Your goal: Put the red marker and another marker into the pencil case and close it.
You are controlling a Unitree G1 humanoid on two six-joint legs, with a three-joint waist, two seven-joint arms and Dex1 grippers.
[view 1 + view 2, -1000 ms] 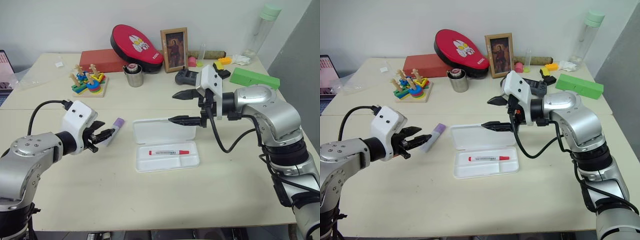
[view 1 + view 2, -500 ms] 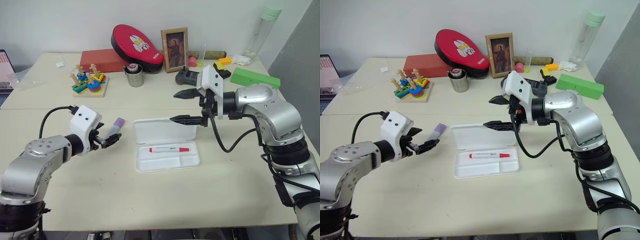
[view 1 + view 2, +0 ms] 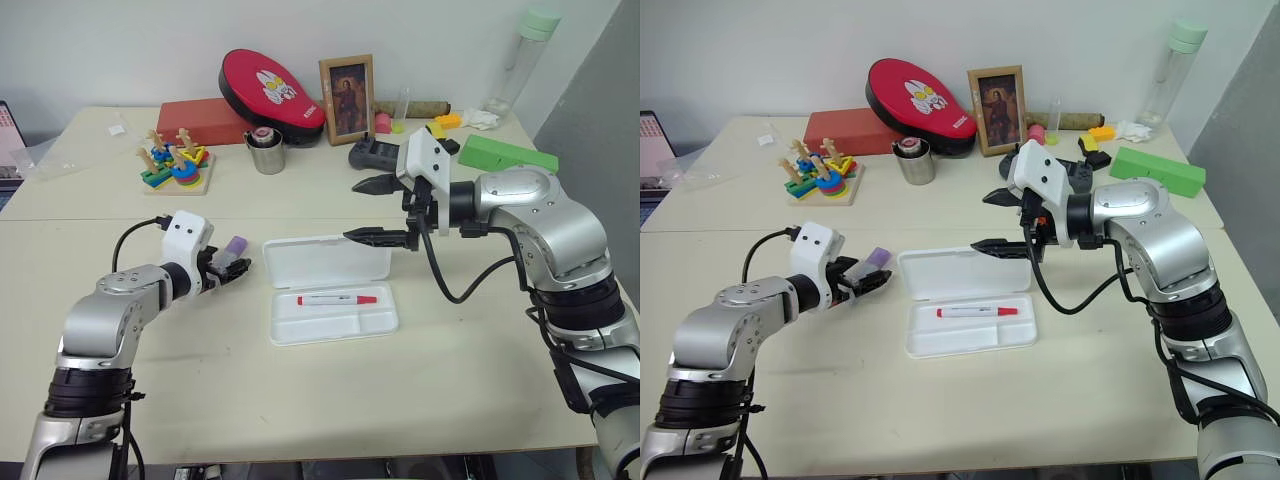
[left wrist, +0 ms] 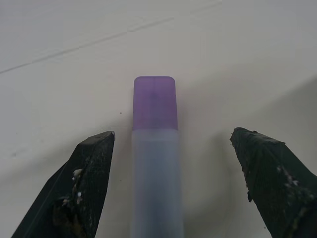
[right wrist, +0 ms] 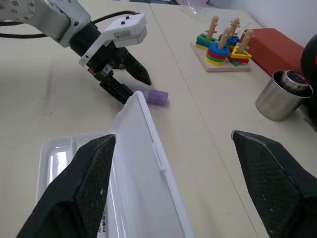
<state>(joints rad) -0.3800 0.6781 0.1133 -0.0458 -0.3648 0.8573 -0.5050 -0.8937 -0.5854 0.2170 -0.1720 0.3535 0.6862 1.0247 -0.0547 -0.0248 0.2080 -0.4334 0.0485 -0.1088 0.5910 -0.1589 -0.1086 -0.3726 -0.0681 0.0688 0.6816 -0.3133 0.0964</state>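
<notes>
The lavender marker [image 4: 154, 148] was laid left of the pencil case [image 3: 330, 290], its purple cap pointed away from the left gripper [image 3: 232, 268]. That gripper's fingers were spread wide astride the barrel, untouched. The right gripper [image 3: 380, 210] was held open above the case lid.

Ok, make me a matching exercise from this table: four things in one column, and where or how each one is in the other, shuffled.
Things:
1. red marker
2. purple marker
3. left hand
4. case

States:
A. lying on the table, left of the case
B. open, lid tipped back
C. lying in the tray
D. open, a finger on each side of the purple marker

Pairs: 1-C, 2-A, 3-D, 4-B
</notes>
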